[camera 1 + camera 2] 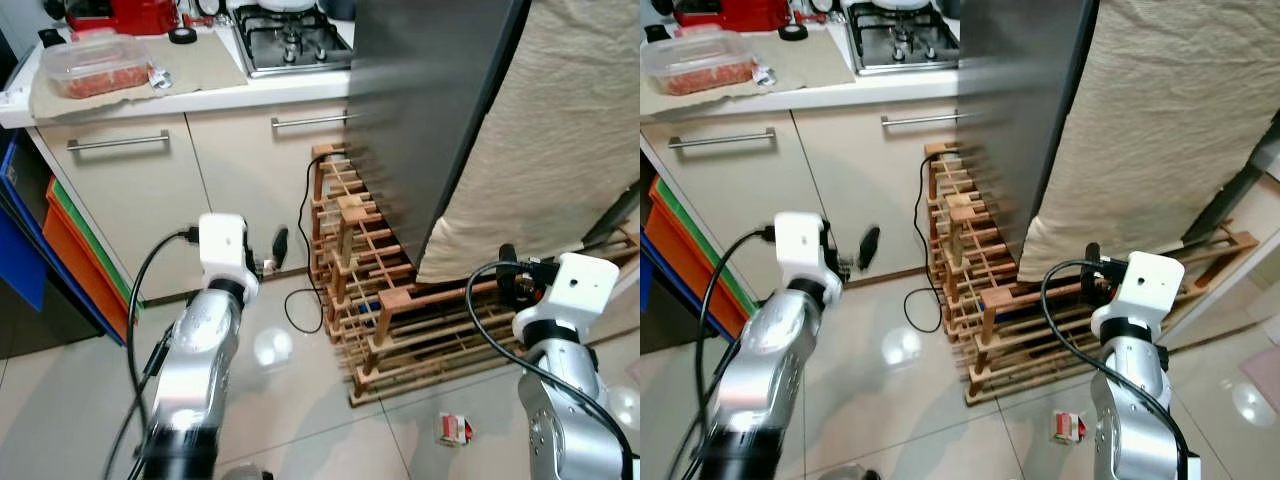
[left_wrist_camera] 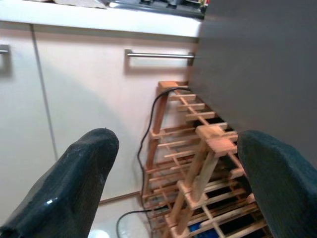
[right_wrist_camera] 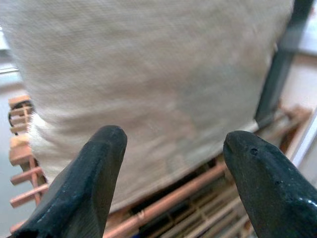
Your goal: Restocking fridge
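Overhead, grey fridge door (image 1: pixel 420 110), blurred, cloth-draped

Home kitchen: gas hob (image 1: pixel 290 38) in white worktop (image 1: pixel 200 95), cream cabinets w/ bar handles (image 1: pixel 118 141), wooden rack (image 1: pixel 400 310) on tiled floor (image 1: pixel 300 420).

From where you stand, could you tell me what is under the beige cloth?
Under the beige cloth stands a wooden rack on the floor, its slats showing below the hem. Whatever the cloth drapes higher up is covered and cannot be made out.
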Robot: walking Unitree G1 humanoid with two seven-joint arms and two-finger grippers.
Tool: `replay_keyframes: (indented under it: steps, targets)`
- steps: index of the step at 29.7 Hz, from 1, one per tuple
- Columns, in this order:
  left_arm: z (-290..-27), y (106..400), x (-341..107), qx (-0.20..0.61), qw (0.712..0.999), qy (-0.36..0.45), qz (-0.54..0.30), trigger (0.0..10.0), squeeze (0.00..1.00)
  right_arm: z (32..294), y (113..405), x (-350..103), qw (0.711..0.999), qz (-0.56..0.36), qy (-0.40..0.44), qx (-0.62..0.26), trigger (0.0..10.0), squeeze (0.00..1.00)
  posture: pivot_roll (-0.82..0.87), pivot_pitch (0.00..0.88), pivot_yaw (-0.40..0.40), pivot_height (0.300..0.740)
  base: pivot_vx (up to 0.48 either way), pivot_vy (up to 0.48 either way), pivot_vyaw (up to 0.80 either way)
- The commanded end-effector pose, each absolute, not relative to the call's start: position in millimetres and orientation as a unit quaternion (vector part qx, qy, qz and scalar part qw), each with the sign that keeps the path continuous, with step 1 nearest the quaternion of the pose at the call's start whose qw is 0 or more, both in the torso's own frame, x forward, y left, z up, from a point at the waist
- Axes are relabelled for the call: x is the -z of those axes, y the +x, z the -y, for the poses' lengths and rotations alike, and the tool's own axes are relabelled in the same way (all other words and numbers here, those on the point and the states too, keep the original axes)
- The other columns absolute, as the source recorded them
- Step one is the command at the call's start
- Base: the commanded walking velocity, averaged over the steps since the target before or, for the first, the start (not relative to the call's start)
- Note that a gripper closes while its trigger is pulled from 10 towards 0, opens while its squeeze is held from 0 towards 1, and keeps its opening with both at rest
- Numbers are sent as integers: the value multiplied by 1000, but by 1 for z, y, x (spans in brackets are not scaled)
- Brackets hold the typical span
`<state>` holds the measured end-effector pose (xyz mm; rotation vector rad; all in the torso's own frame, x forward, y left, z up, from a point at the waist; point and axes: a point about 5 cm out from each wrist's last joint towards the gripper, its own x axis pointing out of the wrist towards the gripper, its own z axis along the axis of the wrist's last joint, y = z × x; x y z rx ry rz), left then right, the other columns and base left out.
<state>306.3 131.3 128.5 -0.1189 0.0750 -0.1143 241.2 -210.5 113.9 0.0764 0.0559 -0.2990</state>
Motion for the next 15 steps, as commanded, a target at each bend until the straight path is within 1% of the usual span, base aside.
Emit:
replay_keyframes:
  steps: [1,4,9,15]
  targets:
    - [-128,307,-123,66,995,-46,-53,10000,0,210,244,-117,989,-22,35,141,10000,0,24,0,6,740,0,0,0]
    - [-125,308,-125,90,995,-12,-45,10000,0,207,245,-115,991,-26,32,130,10000,0,23,0,15,740,0,0,0]
    - [-123,310,-127,97,994,-7,-46,10000,0,202,247,-110,992,-37,34,113,10000,0,24,0,18,740,0,0,0]
    - [-120,310,-126,97,994,-12,-46,10000,0,204,247,-109,993,-43,29,106,10000,0,23,0,5,740,0,0,0]
